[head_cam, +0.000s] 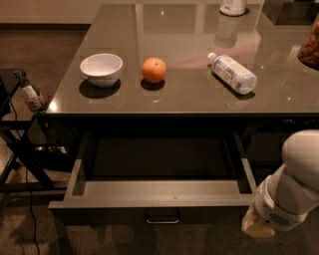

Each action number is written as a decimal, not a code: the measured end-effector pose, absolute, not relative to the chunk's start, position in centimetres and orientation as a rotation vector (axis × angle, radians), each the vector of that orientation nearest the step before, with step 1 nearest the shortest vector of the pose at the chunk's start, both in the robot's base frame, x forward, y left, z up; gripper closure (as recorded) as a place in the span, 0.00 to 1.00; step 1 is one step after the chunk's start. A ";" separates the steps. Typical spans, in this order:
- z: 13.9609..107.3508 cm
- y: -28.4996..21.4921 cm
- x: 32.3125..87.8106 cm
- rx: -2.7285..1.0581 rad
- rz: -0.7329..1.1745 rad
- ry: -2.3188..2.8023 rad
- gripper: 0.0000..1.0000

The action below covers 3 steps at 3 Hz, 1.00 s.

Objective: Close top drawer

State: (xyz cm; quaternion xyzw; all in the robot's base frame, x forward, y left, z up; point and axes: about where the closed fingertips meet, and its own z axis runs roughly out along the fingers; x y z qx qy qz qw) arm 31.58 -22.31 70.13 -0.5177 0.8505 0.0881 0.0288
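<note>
The top drawer (154, 191) stands pulled out under the grey table (189, 30). It is wide and shallow, with lighter grey inner walls and nothing visible inside. Its dark front faces me, with a small metal bar handle (162, 218) at the middle. My gripper (256, 226) is at the bottom right, on the end of the white arm (294, 189). It sits just beside the drawer's right front corner, low and a little outside it.
On the table are a white bowl (101, 68), an orange (154, 69) and a plastic bottle (232, 72) lying on its side. A white container (233, 6) and a jar (310, 47) stand farther back. A black stand (22, 144) with a small bottle (29, 94) is at the left.
</note>
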 end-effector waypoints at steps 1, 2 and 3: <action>67.5 -21.2 33.0 -1.553 0.264 2.617 1.00; 66.0 -20.6 34.8 -1.522 0.236 2.606 1.00; 65.2 -20.1 37.0 -1.511 0.184 2.588 1.00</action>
